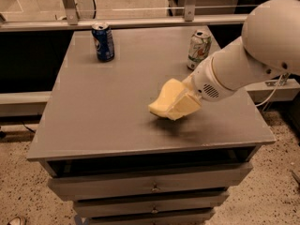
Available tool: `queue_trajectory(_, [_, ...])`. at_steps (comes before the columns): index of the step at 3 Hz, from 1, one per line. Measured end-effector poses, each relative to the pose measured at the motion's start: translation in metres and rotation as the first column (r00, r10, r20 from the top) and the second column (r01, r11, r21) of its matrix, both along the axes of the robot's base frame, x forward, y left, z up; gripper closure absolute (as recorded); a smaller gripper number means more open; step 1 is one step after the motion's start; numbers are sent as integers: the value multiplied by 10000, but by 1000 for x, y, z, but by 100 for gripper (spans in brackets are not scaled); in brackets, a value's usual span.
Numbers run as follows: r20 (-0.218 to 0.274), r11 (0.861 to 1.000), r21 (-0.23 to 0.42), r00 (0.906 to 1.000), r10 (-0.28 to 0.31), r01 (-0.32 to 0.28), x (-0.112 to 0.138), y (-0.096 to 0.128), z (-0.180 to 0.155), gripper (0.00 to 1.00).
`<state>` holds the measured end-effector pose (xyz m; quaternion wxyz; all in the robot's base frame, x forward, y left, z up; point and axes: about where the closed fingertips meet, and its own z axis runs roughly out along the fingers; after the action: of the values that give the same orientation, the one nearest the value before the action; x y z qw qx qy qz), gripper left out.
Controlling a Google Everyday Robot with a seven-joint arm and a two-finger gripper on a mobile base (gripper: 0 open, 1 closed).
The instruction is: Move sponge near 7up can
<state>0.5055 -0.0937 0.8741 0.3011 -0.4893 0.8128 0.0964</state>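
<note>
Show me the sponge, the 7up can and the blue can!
sponge (164,97): camera view, its pale front half.
7up can (199,49): camera view, its side label.
blue can (103,43): camera view, its side.
gripper (180,107): camera view, between fingers gripping sponge, in front of 7up can.

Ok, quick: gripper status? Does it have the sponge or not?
Gripper: closed on the sponge, held just off the table, short of the 7up can.

Bulbous white arm (267,41), vented wrist (211,89), pale-yellow end effector (183,108) above grey table (108,107)
</note>
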Motion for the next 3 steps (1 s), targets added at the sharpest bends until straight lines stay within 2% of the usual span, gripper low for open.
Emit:
queue_trajectory(1, [87, 9994, 59, 9994, -349, 349, 6, -14, 0, 100])
queue_trajectory(2, [471, 9927, 369, 9921, -1164, 1147, 25, -53, 1, 100])
queue_trajectory(3, [818, 9808, 715, 9789, -1871, 1815, 57, -95, -2, 100])
